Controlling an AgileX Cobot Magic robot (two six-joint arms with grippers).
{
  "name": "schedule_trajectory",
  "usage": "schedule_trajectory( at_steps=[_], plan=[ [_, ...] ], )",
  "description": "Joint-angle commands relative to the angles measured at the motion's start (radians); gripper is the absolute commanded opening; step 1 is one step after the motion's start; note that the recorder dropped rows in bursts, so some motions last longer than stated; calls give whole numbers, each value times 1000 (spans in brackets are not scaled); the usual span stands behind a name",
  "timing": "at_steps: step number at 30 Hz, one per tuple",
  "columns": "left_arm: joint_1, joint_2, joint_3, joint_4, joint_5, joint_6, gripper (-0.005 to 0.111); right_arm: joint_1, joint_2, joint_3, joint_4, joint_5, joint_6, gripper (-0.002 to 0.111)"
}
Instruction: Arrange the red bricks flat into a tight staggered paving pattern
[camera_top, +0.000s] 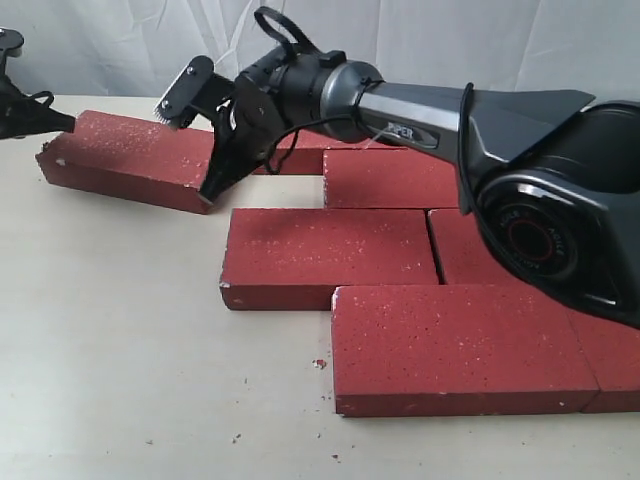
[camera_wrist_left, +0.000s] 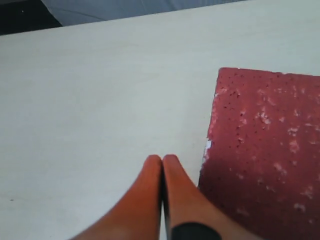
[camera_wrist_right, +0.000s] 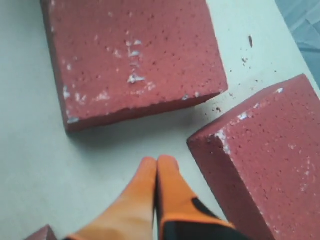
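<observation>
the right gripper (camera_top: 212, 182), pressed together, points down beside the right end of a loose dark red speckled brick (camera_top: 125, 150), far left on the pale desk (camera_top: 120, 350). the left gripper (camera_wrist_left: 162, 161), pressed together too, is at its left end. other red bricks (camera_top: 330, 255) lie packed on the right.

1. A pale cream table (camera_top: 130, 350) carries everything.
2. The middle brick (camera_top: 330, 255), dark red with white speckles, lies flat on it, its near left corner chipped whitish.
3. The front brick (camera_top: 460, 345) lies flat on the camera's side of the middle brick, shifted right, with their edges touching.
4. The rear brick (camera_top: 390, 178) lies just behind the middle brick, also shifted right.
5. The loose brick (camera_top: 130, 155) sits behind and to the left of the middle brick, askew and apart from it.
6. Small crumbs (camera_top: 319, 364) lie on the table on the camera's side of the middle brick.
</observation>
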Motion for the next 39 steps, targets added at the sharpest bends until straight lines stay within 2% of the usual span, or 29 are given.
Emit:
schedule_trajectory(
  at_steps=[1,4,8,13,21,31,39],
  plan=[
    [3,61,-2,-26,-60,-4,0,-52,2,-96,268,16,-72,-1],
    [9,68,-2,-26,-68,-4,0,-68,35,-193,485,70,-181,-1],
    [9,67,-2,-60,-75,-4,0,-72,113,-299,637,77,-239,-1],
    [9,67,-2,-58,-84,-4,0,-66,223,-394,644,81,-239,-1],
    [9,67,-2,-45,-76,-2,0,-66,292,-403,642,3,-239,-1],
    [9,47,-2,2,-41,-2,0,-66,210,-403,616,283,-239,-1],
    [9,7,-2,-32,-17,-4,0,-66,132,-403,570,346,-223,-1]
  ],
)
